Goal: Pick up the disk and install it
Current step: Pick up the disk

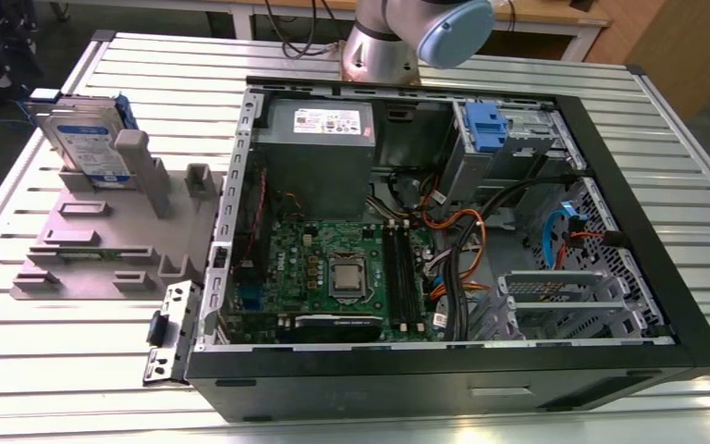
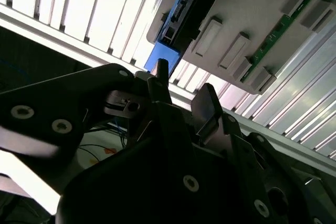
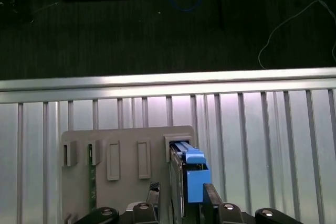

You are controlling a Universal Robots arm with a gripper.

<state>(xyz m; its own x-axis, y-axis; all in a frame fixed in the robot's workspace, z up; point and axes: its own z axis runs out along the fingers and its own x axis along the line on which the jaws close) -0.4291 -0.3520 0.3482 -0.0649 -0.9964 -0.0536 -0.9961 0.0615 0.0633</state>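
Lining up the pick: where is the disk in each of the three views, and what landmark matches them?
Exterior view: the disk stands upright in the grey holder, at that view's left, beside the computer case.
First wrist view: the disk is edge-on, blue frame toward the camera, in the holder's end slot.
Second wrist view: its blue edge sticks out at the holder's end.
Shared landmark: the grey slotted holder.

Robotics lab or workshop. Evidence: slatted aluminium worktable [image 1: 84, 370], opened computer case [image 1: 454, 375], grey parts fixture [image 1: 96, 240], robot arm base [image 1: 386, 46], loose cables [image 3: 186, 1] on dark floor [image 3: 105, 35].
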